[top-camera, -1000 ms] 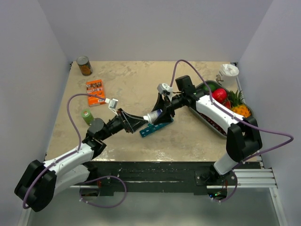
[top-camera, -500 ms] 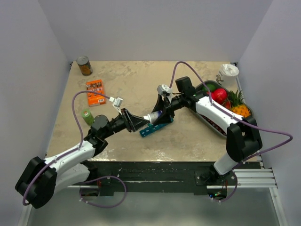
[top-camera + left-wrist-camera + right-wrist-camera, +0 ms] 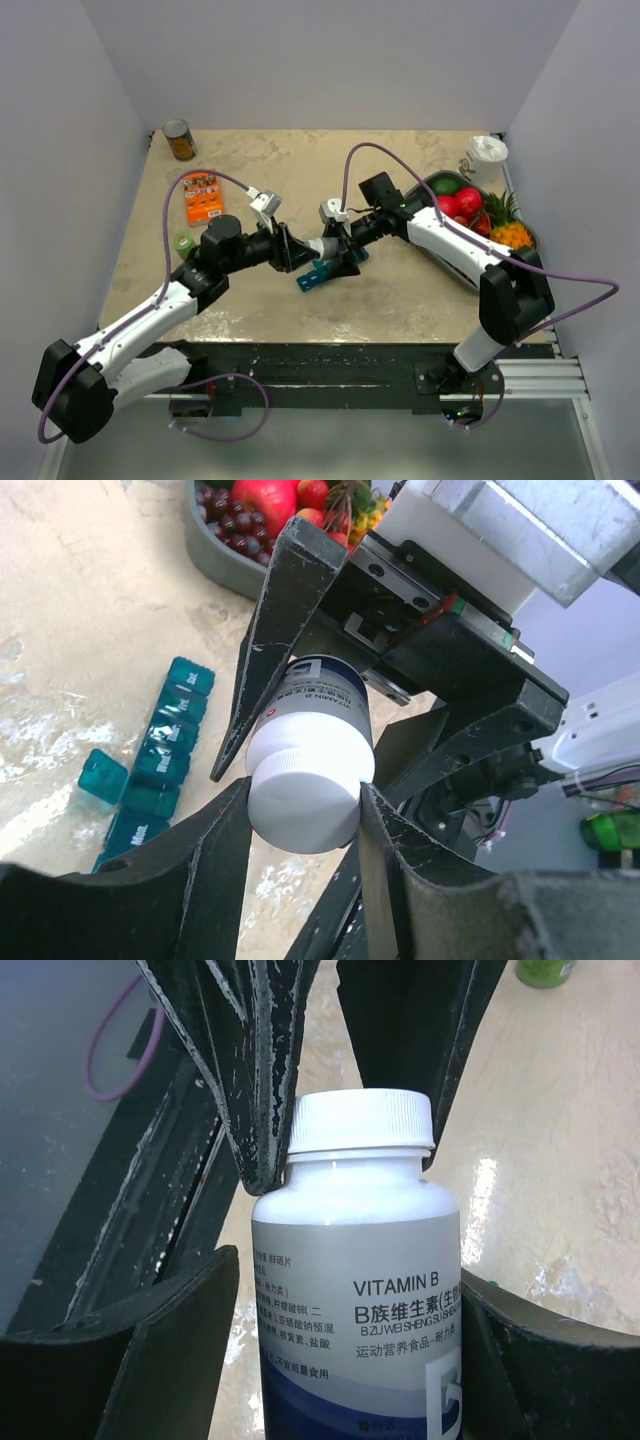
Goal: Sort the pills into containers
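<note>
Opening the bottle, likely: left end effector pinches the cap; right end effector sits slack around the body. Tighten right before twisting. Pill box lies on bench, lower left of left wrist view.

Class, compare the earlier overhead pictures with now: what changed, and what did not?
The left gripper advanced and closed on the white cap of the vitamin bottle; the right gripper, around its body, moved down and opened wider. The pill organiser, fruit tray and can stayed put.
</note>
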Available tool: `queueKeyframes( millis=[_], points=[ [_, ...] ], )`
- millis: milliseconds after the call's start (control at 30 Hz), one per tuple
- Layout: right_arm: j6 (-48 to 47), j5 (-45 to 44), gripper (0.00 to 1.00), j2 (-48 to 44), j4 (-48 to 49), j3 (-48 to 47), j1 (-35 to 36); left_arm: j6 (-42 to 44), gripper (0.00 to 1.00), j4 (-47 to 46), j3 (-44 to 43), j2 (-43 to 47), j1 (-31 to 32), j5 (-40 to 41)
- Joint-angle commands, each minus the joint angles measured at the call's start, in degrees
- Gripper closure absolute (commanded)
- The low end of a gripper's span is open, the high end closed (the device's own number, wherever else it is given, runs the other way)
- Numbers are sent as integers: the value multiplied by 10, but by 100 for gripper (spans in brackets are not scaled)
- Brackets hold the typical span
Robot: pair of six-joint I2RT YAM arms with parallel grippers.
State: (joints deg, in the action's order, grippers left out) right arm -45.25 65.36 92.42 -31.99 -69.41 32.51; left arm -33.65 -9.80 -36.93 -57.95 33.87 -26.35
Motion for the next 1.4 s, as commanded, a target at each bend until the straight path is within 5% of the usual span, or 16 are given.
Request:
queueKeyframes(
  millis=[0, 600, 733, 933, 1033, 1167, 1267, 1367],
  points=[
    [-29, -37, 27, 0, -23, -22, 11, 54, 100, 49, -42, -7, -5, 8],
    [-23, -38, 34, -8, -23, -28, 9, 133, 100, 192, -119, -67, -6, -37],
    [-24, -31, 44, -5, -24, -28, 10, 133, 100, 190, -121, -69, -9, -35],
    [-35, -23, 73, 4, -37, -30, 11, 120, 100, 171, -123, -61, -19, -39],
    [-42, -16, 100, 7, -49, -40, 10, 113, 100, 154, -117, -55, -30, -54],
    [-41, -2, 100, 8, -54, -41, 10, 113, 37, 111, -93, -4, -42, -50],
    [-37, 7, 100, 11, -52, -42, 10, 115, 15, 64, -63, 54, -43, -29],
    [-33, 15, 100, 12, -50, -42, 10, 133, 4, 53, -46, 92, -44, -11]
  ],
)
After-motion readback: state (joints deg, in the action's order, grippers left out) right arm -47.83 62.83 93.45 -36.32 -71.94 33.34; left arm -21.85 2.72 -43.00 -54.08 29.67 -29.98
